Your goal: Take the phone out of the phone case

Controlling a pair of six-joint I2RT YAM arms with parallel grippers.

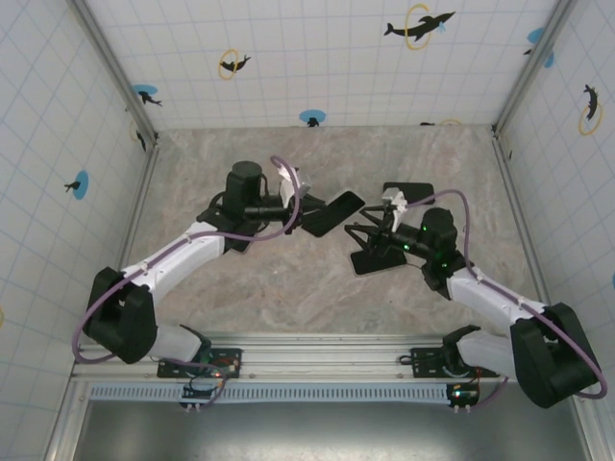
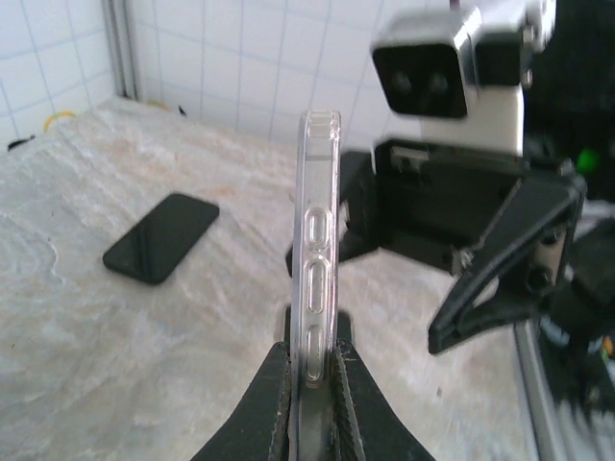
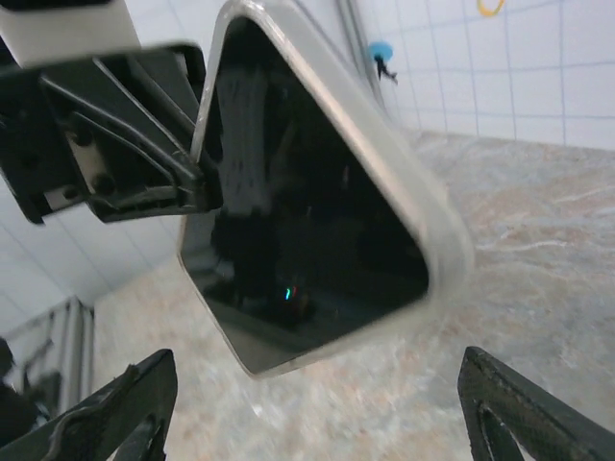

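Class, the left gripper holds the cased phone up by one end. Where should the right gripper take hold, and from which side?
Probably the free end of the phone case, away from the left gripper clamping its other end. Come from the screen side: the open right gripper faces it, fingers either side.

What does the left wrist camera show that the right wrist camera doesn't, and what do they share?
Left wrist, not right wrist: the clear case seen edge-on with its side cutouts, and a dark phone lying flat on the table. Right wrist, not left wrist: the case's broad side, a dark glossy face framed by a pale rim. Shared: the left claw shut on the case, the right claw open, and the marbled table.
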